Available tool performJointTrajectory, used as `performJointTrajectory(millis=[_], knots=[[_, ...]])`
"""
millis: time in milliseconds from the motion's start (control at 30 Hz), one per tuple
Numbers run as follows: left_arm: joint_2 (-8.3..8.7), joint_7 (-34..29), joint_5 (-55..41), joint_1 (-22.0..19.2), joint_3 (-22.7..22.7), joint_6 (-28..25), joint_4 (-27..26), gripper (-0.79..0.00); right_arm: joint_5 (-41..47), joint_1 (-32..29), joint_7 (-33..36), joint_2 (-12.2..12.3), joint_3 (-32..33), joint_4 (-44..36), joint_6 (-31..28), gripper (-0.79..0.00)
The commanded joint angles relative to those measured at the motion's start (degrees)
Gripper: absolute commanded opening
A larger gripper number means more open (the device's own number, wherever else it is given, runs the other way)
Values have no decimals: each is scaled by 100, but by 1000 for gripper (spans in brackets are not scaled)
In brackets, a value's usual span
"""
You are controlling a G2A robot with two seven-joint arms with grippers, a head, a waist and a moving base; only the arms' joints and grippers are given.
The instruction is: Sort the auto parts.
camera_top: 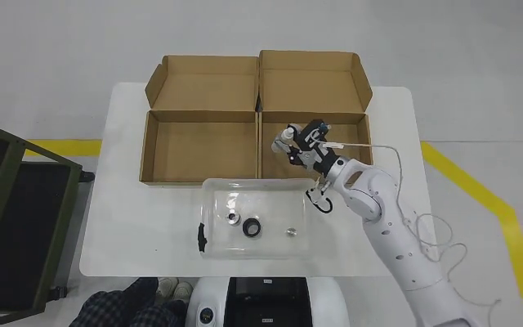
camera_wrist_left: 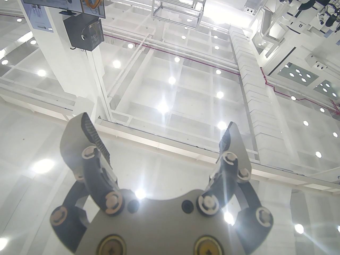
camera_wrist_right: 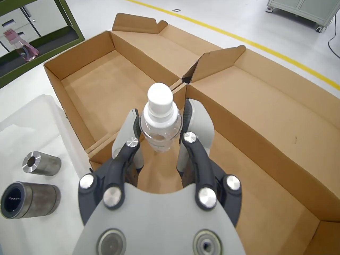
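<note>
My right gripper (camera_wrist_right: pixel 160 123) is shut on a small clear bottle with a white cap (camera_wrist_right: pixel 160 112), held above the near left corner of the right cardboard box (camera_wrist_right: pixel 265 123). From above, the same gripper (camera_top: pixel 288 141) and bottle (camera_top: pixel 283 139) hang over that box (camera_top: pixel 353 159). The left cardboard box (camera_top: pixel 200 147) stands beside it. A clear plastic bin (camera_top: pixel 214 245) in front holds a steel sleeve (camera_wrist_right: pixel 42 163), a dark-bored cylinder (camera_wrist_right: pixel 30 200) and a small metal part (camera_top: pixel 290 232). My left gripper (camera_wrist_left: pixel 159 134) is open, pointing up at the ceiling.
Both boxes have their lids folded back toward the far table edge. A black clip (camera_top: pixel 200 235) sits on the bin's left wall. A green cart (camera_top: pixel 33 221) stands left of the white table (camera_top: pixel 122 212).
</note>
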Motion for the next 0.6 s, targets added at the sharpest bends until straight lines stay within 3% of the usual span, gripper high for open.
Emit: performJointTrajectory(millis=[0,567], knots=[[0,0,0,0,0,0,0,0,4,70,83,-13,-50,101,38,-785],[0,0,0,0,0,0,0,0,-79,376,379,-95,-339,518,331,-785]])
